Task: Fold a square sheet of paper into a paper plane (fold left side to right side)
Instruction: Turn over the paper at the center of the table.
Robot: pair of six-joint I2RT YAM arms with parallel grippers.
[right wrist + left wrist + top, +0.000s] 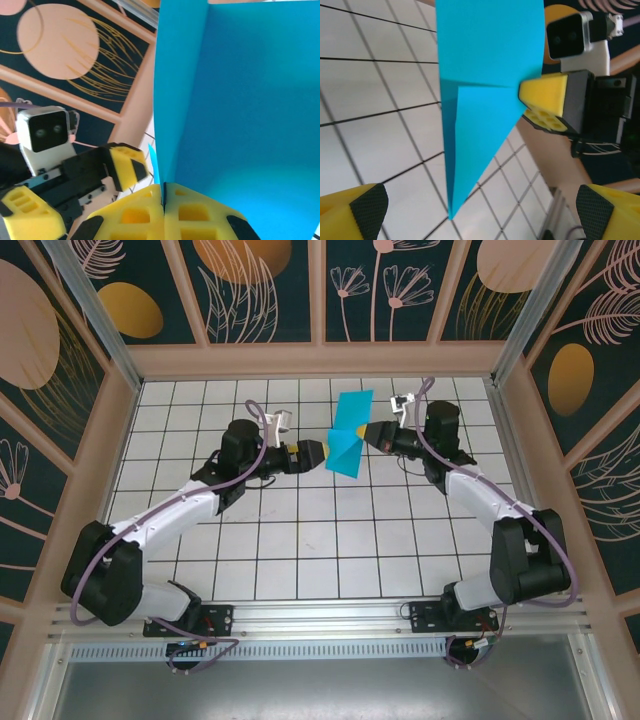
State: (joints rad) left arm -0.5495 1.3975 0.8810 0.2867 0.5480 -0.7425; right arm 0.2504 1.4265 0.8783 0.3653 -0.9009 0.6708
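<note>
Top external shows the right claw (366,434) pinched shut on the folded teal sheet of paper (350,430), holding it upright over the worktop (300,530) between the two arms. Left claw (320,453) is wide open right beside the paper's lower point, not gripping it.

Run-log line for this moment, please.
object: creased teal-blue paper sheet, partly folded | right gripper: shut on its edge | left gripper: open, not gripping
</note>
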